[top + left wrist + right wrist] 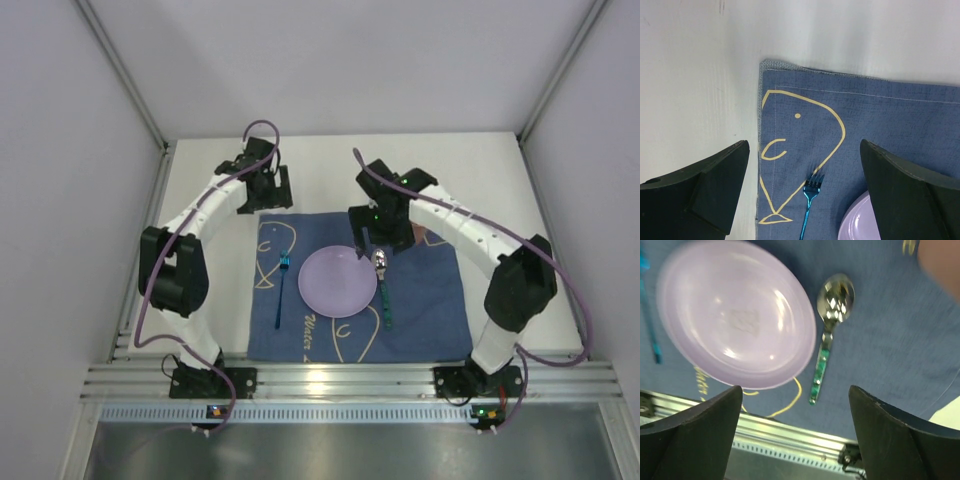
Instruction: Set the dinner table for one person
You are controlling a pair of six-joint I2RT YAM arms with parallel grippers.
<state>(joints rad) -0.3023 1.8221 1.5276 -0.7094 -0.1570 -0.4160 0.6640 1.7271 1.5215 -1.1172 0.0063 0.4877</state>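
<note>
On the white dinner table [500,170] lies a dark blue cloth mat [430,310] with pale fish outlines. A lilac plate [337,281] sits at its middle. A blue fork [281,290] lies left of the plate; it also shows in the left wrist view [809,200]. A spoon [382,285] with a green handle lies right of the plate, and shows in the right wrist view [829,330] beside the plate [735,315]. My left gripper [272,192] is open and empty over the mat's far left corner. My right gripper [372,240] is open and empty above the spoon's bowl.
A ribbed aluminium rail [350,385] runs along the near edge, seen also in the right wrist view [765,435]. Grey walls close in the table on three sides. A blurred pinkish thing [940,265] lies at the mat's far right, partly under the right arm.
</note>
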